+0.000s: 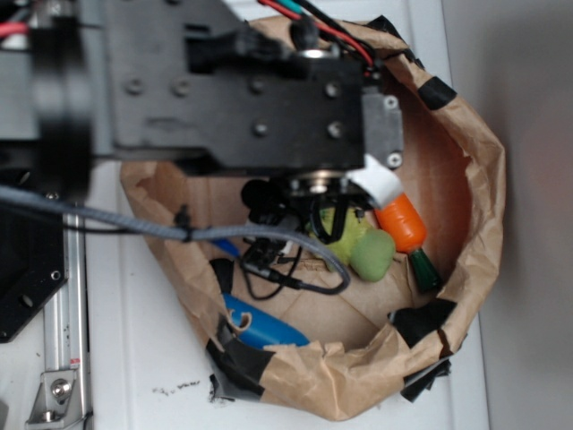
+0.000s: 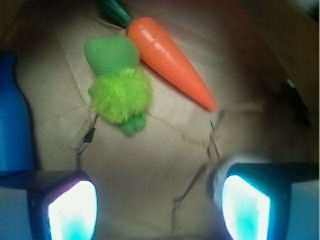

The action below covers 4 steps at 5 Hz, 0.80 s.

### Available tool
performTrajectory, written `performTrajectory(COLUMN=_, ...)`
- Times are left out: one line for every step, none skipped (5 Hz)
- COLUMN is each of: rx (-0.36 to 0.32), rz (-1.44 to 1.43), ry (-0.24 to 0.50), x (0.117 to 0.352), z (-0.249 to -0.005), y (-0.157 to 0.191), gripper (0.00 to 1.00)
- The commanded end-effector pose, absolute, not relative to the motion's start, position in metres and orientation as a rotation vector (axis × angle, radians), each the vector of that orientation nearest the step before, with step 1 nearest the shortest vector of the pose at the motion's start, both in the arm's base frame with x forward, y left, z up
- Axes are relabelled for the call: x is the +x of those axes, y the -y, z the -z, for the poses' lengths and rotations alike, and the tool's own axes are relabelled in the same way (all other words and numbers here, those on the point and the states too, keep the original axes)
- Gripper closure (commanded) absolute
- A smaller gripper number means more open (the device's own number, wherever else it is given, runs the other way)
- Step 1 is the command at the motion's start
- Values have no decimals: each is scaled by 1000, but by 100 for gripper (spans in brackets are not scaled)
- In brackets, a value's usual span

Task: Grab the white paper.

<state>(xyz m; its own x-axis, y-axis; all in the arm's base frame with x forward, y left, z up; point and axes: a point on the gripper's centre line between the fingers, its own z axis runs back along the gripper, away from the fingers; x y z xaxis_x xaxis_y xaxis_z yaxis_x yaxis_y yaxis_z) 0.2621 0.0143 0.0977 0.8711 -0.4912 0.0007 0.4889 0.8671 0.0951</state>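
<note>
Inside the brown bag (image 1: 466, 206), the gripper (image 2: 159, 202) hung low over the creased floor, its two fingers (image 2: 72, 207) standing apart with bare paper floor between them and nothing held. The wad named in the task showed partly in the wrist view, behind the right-hand finger; the arm (image 1: 224, 90) covered much of the bag's interior in the exterior view, so its position could not be told there. In the wrist view a green plush toy (image 2: 118, 82) lay toward the far side of the bag floor, touching an orange carrot (image 2: 170, 60) that slanted beside it, leafy end against the far wall. A blue item (image 2: 15, 120) stood at the left edge of the floor. In the exterior view the bag rim carried black tape (image 1: 421, 322), and a grey cable (image 1: 134, 224) crossed its left edge.
</note>
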Motion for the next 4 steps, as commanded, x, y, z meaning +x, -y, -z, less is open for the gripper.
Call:
performTrajectory(rx=155, rz=697, ry=51, x=275, z=-63, y=-35, gripper=0)
performTrajectory(rx=195, rz=825, ry=29, x=265, z=-46, y=-49, gripper=0)
performTrajectory(rx=176, rz=871, ry=-3, x=261, z=-44, y=-61, gripper=0)
performTrajectory(rx=165, rz=843, ry=-22, x=261, z=-50, y=-73, gripper=0)
